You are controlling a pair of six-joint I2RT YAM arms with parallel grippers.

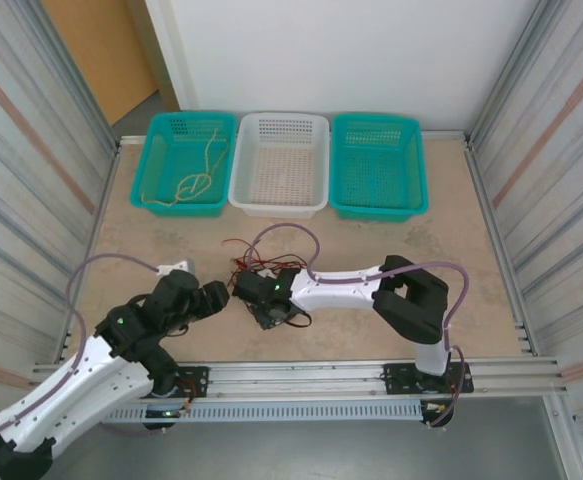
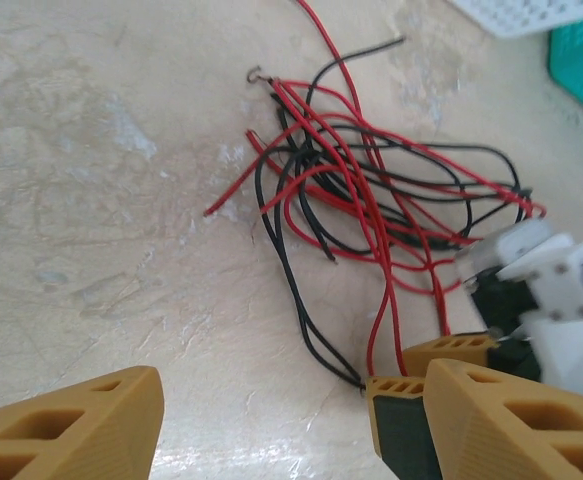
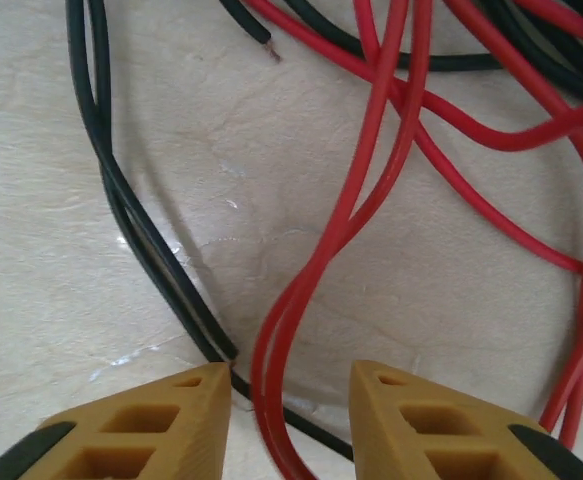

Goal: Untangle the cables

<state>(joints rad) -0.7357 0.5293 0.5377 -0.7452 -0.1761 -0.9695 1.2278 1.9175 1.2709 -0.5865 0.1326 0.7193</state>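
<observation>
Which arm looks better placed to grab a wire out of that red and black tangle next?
Right, probably. The right gripper is down in the tangle of thin red and black wires, a doubled red wire running between its parted jaws. The left gripper hangs open beside the tangle.

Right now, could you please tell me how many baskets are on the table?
3, along the far edge: left teal basket holding a tan cable, white basket in the middle, right teal basket. None seems hidden.
</observation>
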